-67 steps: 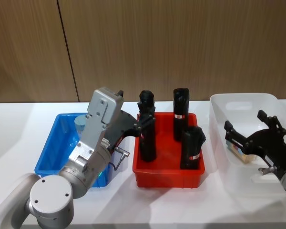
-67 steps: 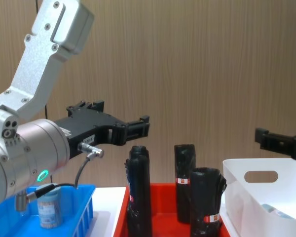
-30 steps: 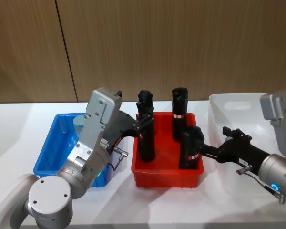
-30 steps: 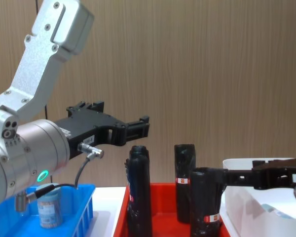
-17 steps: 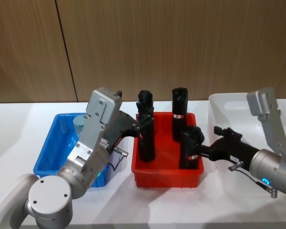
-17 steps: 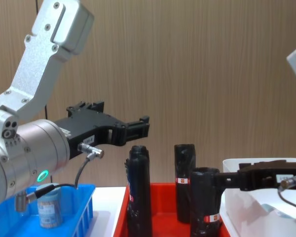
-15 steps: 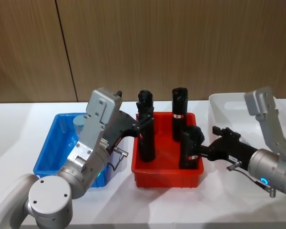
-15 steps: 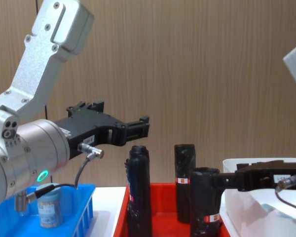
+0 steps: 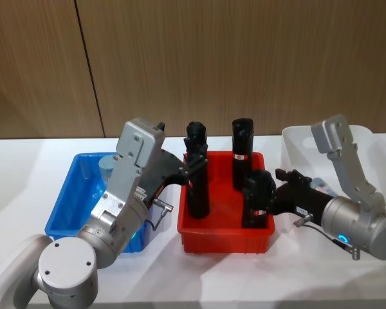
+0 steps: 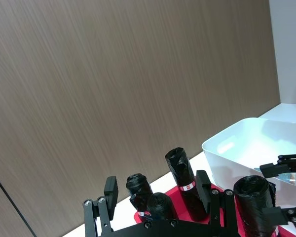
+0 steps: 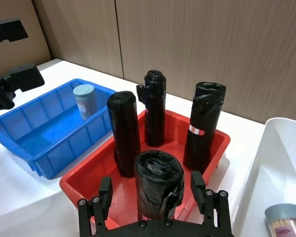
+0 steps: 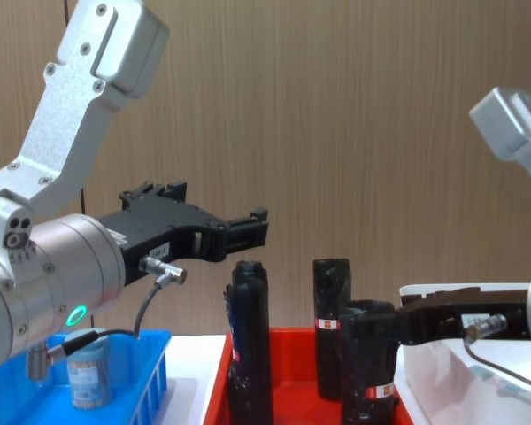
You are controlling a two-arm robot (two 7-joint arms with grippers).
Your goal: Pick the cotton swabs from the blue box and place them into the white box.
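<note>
One cotton swabs jar (image 9: pixel 107 167) with a light-blue lid stands in the far part of the blue box (image 9: pixel 69 196), also seen from the right wrist (image 11: pixel 86 100) and the chest (image 12: pixel 90 373). A second jar (image 11: pixel 285 221) lies in the white box (image 9: pixel 294 139). My left gripper (image 9: pixel 192 168) hangs open in the air between the blue box and the red tray, holding nothing. My right gripper (image 9: pixel 269 193) is open at the front black roll (image 11: pixel 160 182), whose top shows between the fingers in the right wrist view. I cannot tell whether they touch it.
A red tray (image 9: pixel 226 239) sits between the two boxes and holds four upright black rolls with red labels, one at the back (image 9: pixel 242 151) and two on the left (image 9: pixel 197 187). A wood-panelled wall stands behind the white table.
My right gripper has swung left from over the white box to the front black roll in the red tray. The left arm and the jar in the blue box have not moved.
</note>
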